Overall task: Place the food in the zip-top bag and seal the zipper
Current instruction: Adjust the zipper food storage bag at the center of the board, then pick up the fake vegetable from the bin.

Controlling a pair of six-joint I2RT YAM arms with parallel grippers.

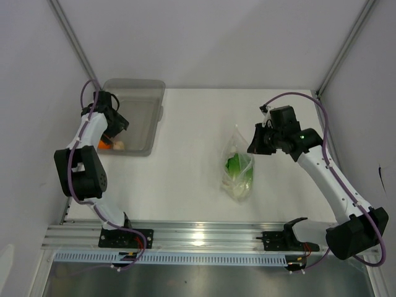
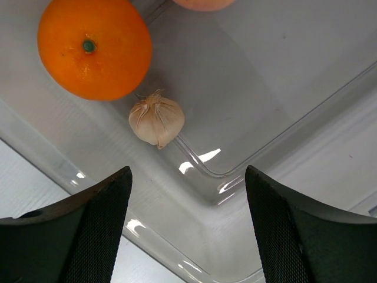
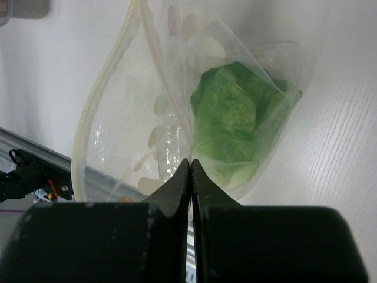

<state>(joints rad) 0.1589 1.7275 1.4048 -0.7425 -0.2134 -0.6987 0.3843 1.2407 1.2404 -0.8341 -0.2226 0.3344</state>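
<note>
Upper left of the overhead view: grey bin (image 1: 156,117), rigid, translucent, standing on the worktop (image 1: 192,124).

1. Left hand (image 2: 187,174): over the bin floor, fingers spread wide, nothing between them.
2. Orange fruit (image 2: 94,47): upper left of the left wrist view, on the bin floor, stem scar up.
3. Garlic bulb (image 2: 156,121): just below and right of the orange, near it; contact between them cannot be told. Nearest item to the open fingers.
4. Second fruit (image 2: 203,3): a sliver at the top edge only.
5. Zip-top bag (image 1: 238,176): centre right of the overhead view, held up by the right hand, well apart from the bin, mouth gaping.
6. Lettuce (image 3: 235,118): already inside the bag, towards its closed end.
7. Right hand (image 3: 189,168): fingers pressed together on a fold of the bag's film near the mouth.

Handling note, as judged: the step is lifting an item from the bin. Centre the fingers over one item alone, the bulb being closest. Descend straight and close gently, since the bulb looks papery and the orange may roll. Lift clear of the bin wall before crossing. The bag mouth wants holding up and wide for the drop.
</note>
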